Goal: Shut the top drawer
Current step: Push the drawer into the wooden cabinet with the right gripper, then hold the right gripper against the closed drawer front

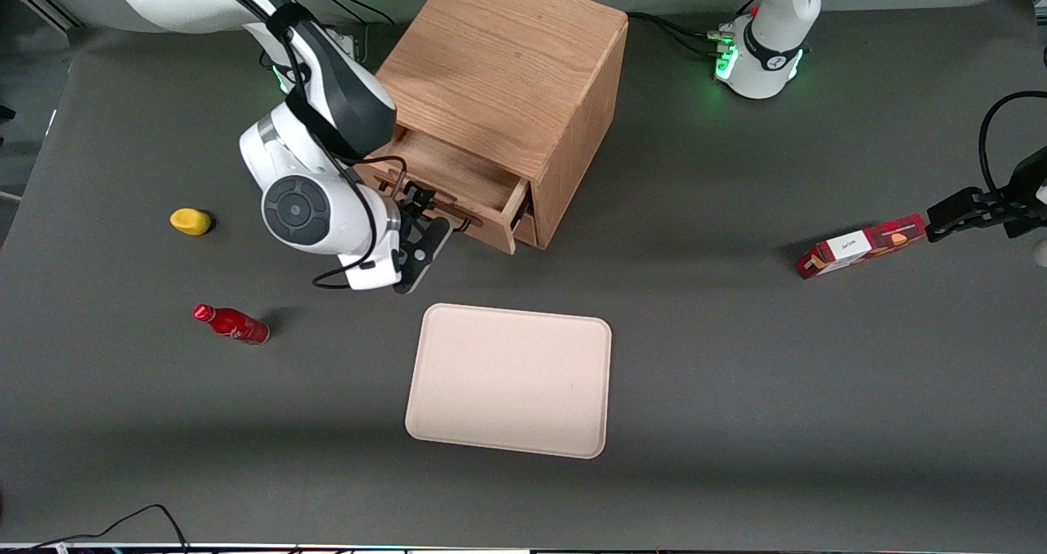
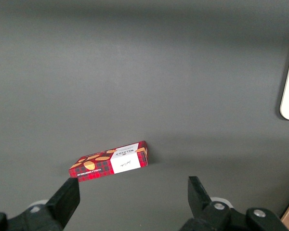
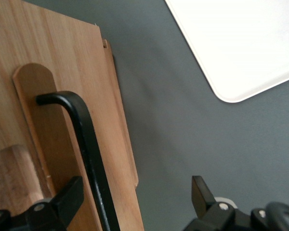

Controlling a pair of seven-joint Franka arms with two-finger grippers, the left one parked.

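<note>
We saw the gripper (image 1: 427,228) with its fingers apart, straddling the black handle (image 3: 89,149) of the top drawer (image 1: 458,184), which stood partly open from the cabinet (image 1: 507,87). At its 5 o'clock, nearer the camera, lay a tray (image 1: 511,382) on the counter (image 1: 736,358).

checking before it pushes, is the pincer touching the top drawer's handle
Cannot tell. In the right wrist view the open pincer straddles the top drawer's black handle, but neither contact nor gap shows plainly.
</note>
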